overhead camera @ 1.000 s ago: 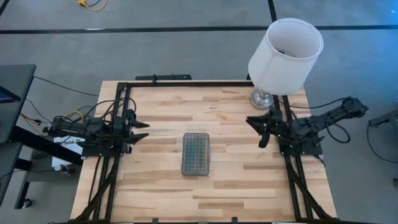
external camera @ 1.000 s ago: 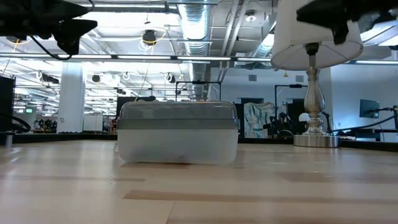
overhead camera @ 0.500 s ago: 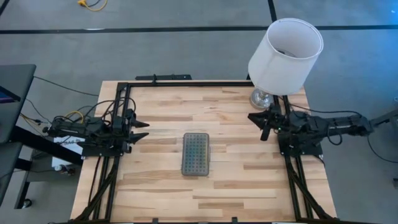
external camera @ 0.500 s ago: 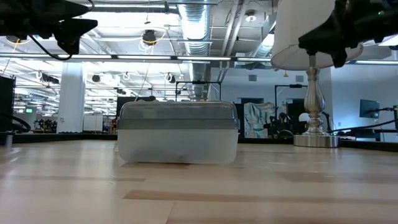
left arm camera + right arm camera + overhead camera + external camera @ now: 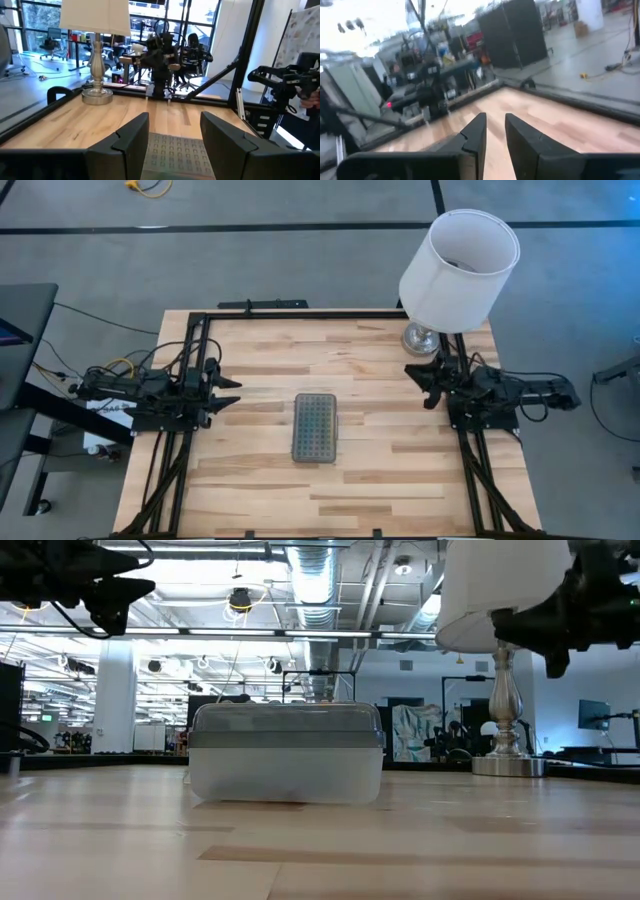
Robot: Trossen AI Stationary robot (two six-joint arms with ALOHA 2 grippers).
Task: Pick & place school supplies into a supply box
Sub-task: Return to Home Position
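Grey-lidded clear plastic supply box (image 5: 314, 427) is sitting closed on the pale wooden table (image 5: 390, 470), between the left gripper (image 5: 233, 392) and right gripper (image 5: 419, 385), both hovering with fingers parted.

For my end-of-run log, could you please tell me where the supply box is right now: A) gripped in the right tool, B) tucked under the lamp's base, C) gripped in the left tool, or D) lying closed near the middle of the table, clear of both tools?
D: the supply box lies closed on the table, while the left tool and right tool sit at opposite side edges, apart from it.
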